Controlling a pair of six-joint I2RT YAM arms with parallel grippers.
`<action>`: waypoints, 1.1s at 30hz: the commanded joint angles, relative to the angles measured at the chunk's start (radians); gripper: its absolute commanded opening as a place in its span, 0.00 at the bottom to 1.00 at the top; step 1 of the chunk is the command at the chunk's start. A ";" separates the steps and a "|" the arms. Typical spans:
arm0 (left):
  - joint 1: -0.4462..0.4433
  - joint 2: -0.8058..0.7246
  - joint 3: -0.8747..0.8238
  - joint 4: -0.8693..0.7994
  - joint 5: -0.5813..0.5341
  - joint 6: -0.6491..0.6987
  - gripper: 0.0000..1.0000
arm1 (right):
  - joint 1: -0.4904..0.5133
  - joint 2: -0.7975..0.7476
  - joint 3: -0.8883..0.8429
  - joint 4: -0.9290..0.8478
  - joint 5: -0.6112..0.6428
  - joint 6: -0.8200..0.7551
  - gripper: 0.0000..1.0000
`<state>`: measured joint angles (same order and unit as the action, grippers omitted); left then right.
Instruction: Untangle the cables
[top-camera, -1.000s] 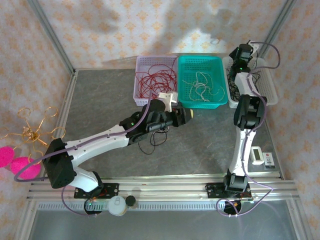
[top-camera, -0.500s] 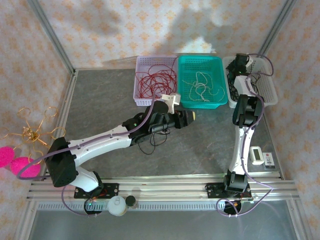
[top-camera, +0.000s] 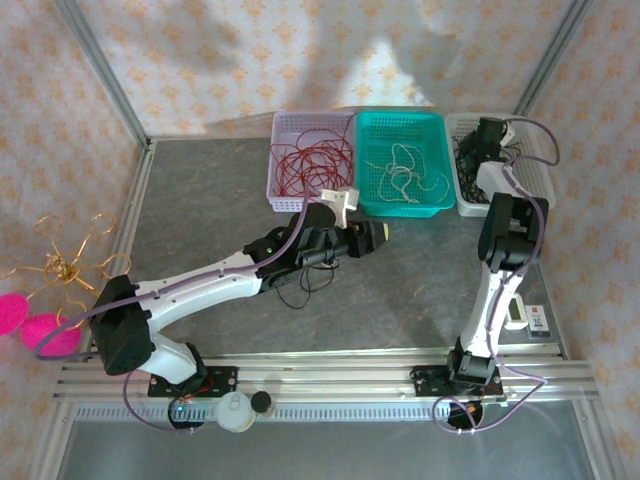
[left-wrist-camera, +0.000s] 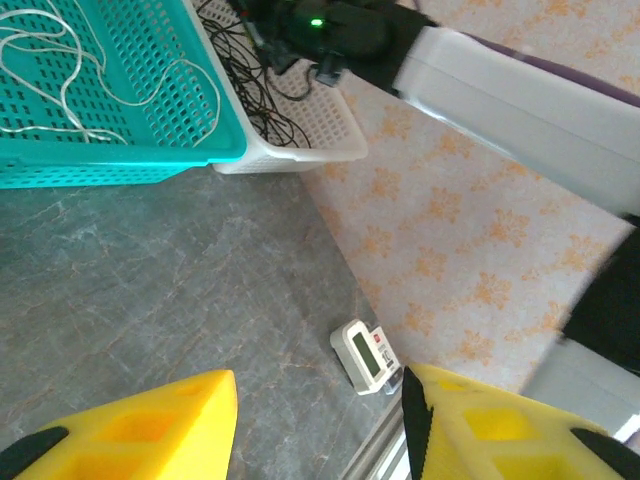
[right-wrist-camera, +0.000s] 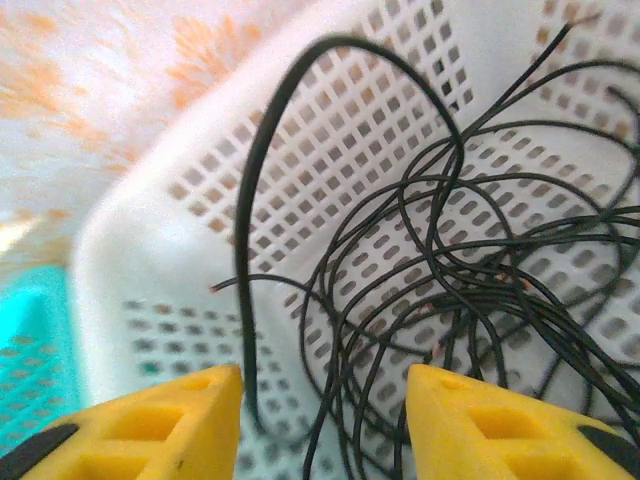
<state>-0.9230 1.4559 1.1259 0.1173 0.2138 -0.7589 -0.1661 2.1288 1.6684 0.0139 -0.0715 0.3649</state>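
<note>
- The grey stone-patterned table (top-camera: 200, 200) carries three perforated plastic baskets along its far edge. A lilac basket (top-camera: 312, 117) holds the thin red cables (top-camera: 312, 160), a teal basket (top-camera: 400, 116) holds the thin white cables (top-camera: 405, 178), and a white basket (top-camera: 541, 185) holds the thin black cables (right-wrist-camera: 480, 270). By colour, the sorting looks nearly done
- The left gripper (left-wrist-camera: 320, 420) hovers well above the middle of the table, near the front of the teal basket. Its yellow fingers are apart with nothing between them
- The right gripper (right-wrist-camera: 325, 420) hangs inside the white basket, its yellow fingers apart and clamped on nothing. An arched black strand (right-wrist-camera: 245, 200) runs down between them, close to its left-hand finger in the wrist view
- To finish this drop well, that gripper should probably rise straight up with its fingers kept wide. It should clear the rim before swinging away, so that no loop hooks a finger and gets dragged out
- A loose black cable (top-camera: 296, 292) lies on the table beneath the left forearm and looks like the one piece left to move. It is best pinched on a single strand, lifted slowly and carried to the white basket
- A small white box-shaped device with a screen (left-wrist-camera: 365, 355) lies near the table's right edge, well apart from the baskets. A trailing cable should be kept from sweeping it
</note>
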 joint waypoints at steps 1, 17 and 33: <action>-0.004 -0.058 -0.050 0.029 -0.045 0.007 0.48 | 0.023 -0.164 -0.113 0.134 0.018 0.007 0.48; 0.068 -0.304 -0.303 0.029 -0.088 -0.003 0.50 | 0.007 -0.604 -0.430 0.027 -0.025 0.007 0.48; 0.277 -0.415 -0.489 -0.366 -0.140 -0.144 0.58 | 0.607 -0.860 -0.811 -0.153 -0.137 0.142 0.45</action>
<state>-0.6563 1.0069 0.6353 -0.0681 0.1242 -0.8459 0.3618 1.3102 0.9279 -0.0978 -0.2150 0.4343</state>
